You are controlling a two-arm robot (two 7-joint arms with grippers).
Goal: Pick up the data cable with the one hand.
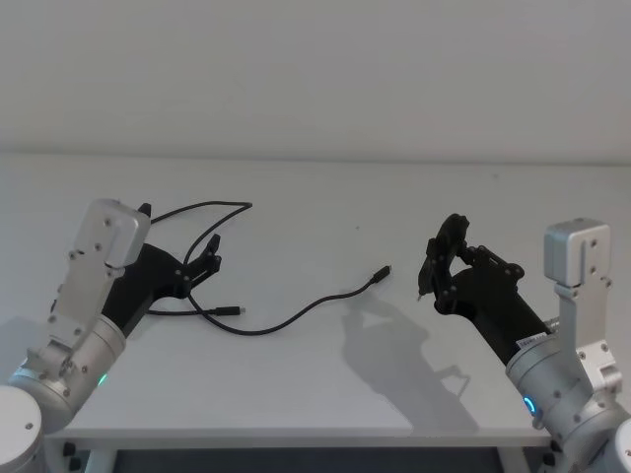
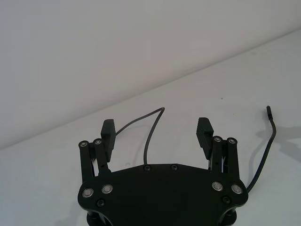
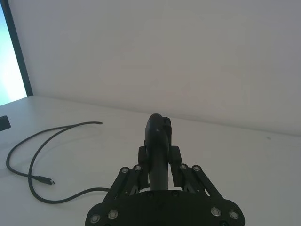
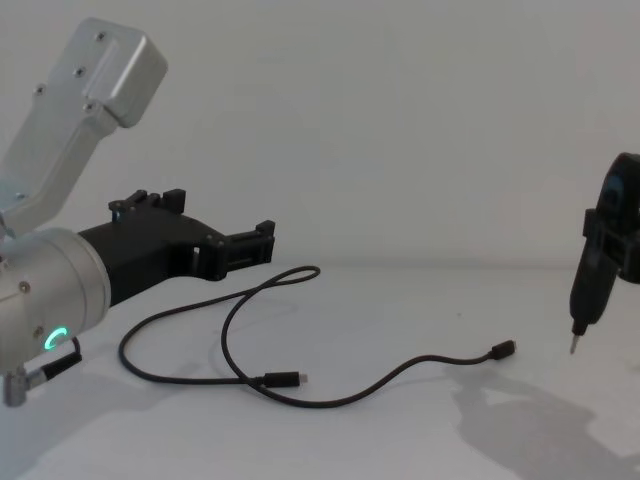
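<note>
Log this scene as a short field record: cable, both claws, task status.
data cable: lying loose on the white table, looped at the robot's left
left claw: open, above the loop, holding nothing
right claw: shut on a pointed tool, at the right, apart from the cable
status: cable not yet picked up

We take this for a robotics lab or test room. A plain white surface (image 1: 325, 197) stands against a bare white wall (image 1: 315, 69). Two silver-and-black robot arms reach in over its near edge. The left end effector (image 1: 212, 251) is by the left edge, and the right end effector (image 1: 452, 258) is toward the right edge, clamping a black pointed tool (image 1: 432, 268). Where the wall ends we see a bright panel (image 3: 9, 61) with a dark frame, either a window or a screen, we cannot tell.
</note>
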